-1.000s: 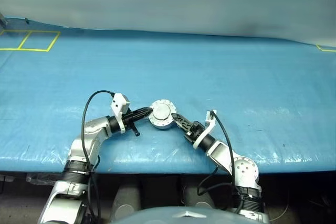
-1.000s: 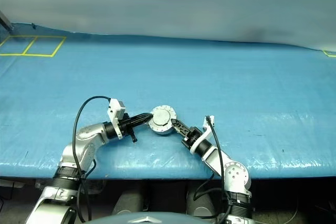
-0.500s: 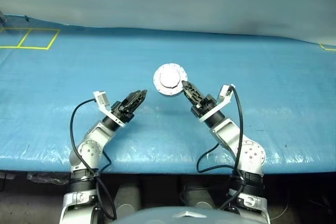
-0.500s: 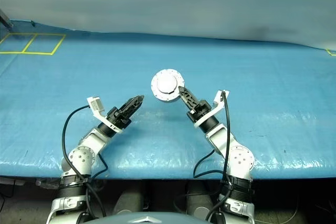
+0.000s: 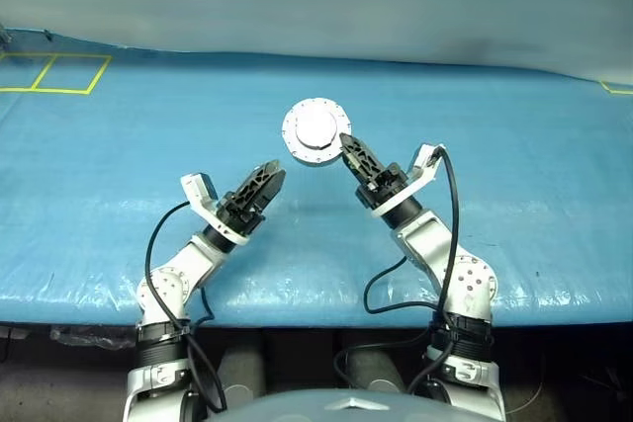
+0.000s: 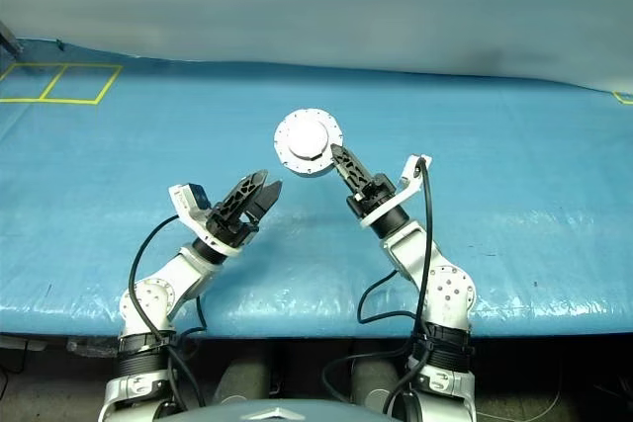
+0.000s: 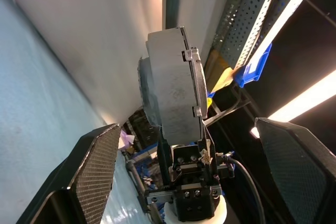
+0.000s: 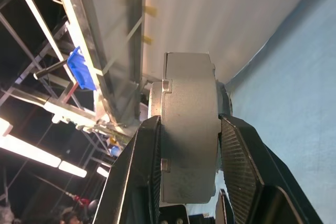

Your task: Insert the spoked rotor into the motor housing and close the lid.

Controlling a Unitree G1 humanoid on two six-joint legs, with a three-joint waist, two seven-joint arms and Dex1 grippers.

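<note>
Now motor housing (image 5: 316, 131) face toward camera

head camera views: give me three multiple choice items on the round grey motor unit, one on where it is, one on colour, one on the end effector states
1. Where is the round grey metal motor unit?
A. lying on the table
B. held up by the right end effector
C. held by the left end effector

2. What colour is the table cover?
A. blue
B. red
C. white

3. How is the left end effector?
A. shut on the unit
B. open, holding nothing
C. shut on a cable

Answers: 1 B, the right fingers clamp its sides; 2 A, the sheet is blue; 3 B, its fingers stand wide apart from the unit.
</note>
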